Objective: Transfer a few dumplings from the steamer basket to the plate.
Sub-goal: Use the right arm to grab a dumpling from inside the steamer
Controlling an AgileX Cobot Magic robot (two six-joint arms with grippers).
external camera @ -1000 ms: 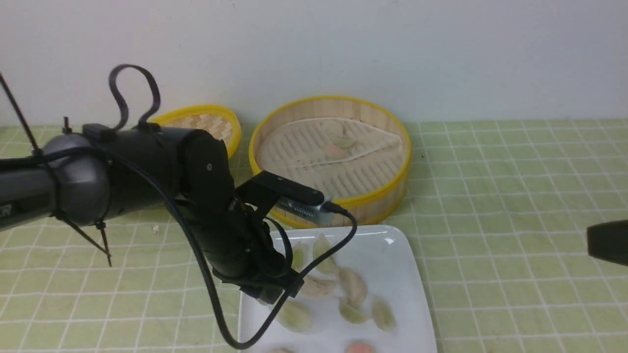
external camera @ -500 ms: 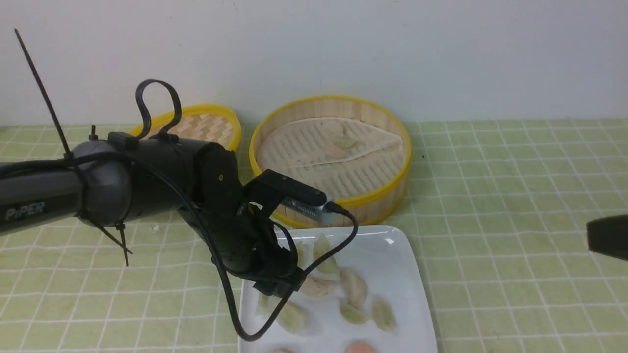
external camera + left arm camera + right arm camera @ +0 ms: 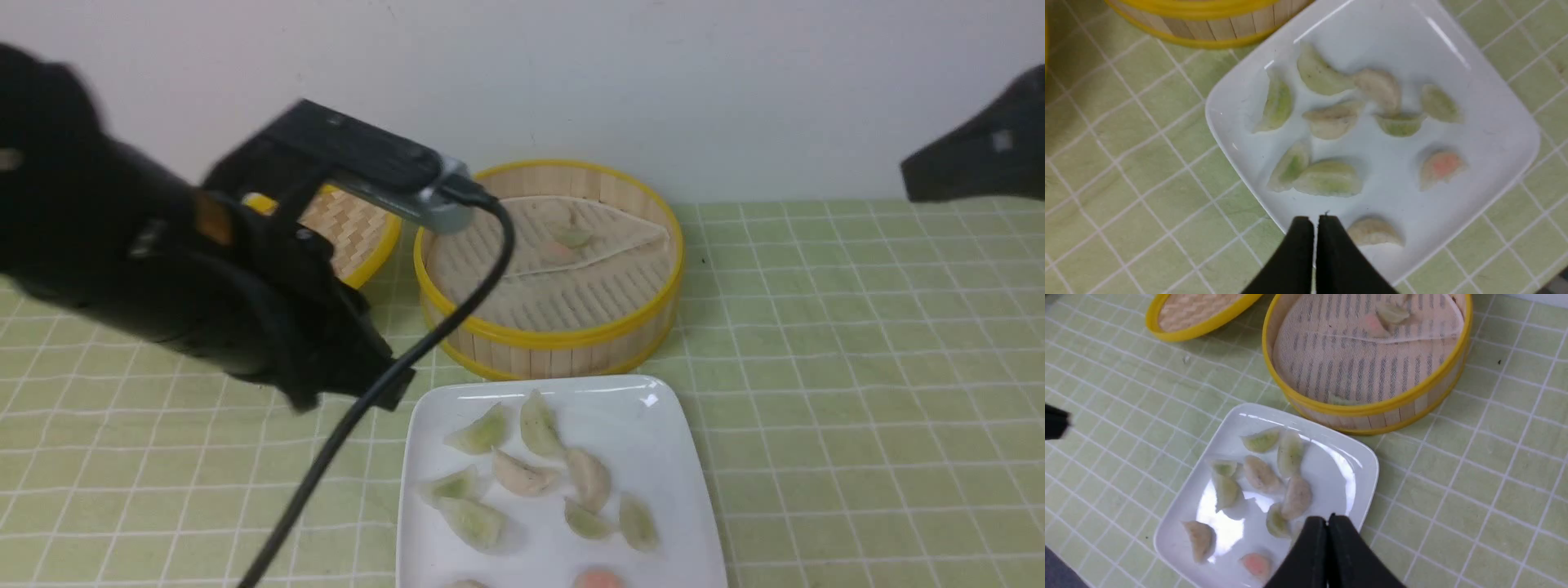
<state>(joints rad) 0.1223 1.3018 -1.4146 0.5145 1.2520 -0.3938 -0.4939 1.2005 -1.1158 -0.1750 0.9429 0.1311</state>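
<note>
Well, the left gripper (image 3: 1316, 220) is shut, its fingers together with nothing between them; in the front view it hangs to the left of the plate (image 3: 669, 457), partly hidden by its own cable (image 3: 371, 396). The right gripper (image 3: 1329, 518) is shut too, and it holds nothing.

On the plate lie 10 dumplings (image 3: 1331, 178): 6 pale green, 3 cream-white and 1 pink-orange. 2 of the green ones touch each other near the plate's left edge in the front view.

Directly beyond the plate stands 1 steamer basket (image 3: 563, 335), with at least 4 dumplings inside: 1 pink-orange, 1 green and 1 cream-white clustered on the side away from the plate, plus 1 green by the wall nearest the plate. Beyond the plate and to its left is 1 woven lid (image 3: 351, 233) with a yellow rim. Under the plate, 1 green checked cloth (image 3: 816, 425) covers the desk.
</note>
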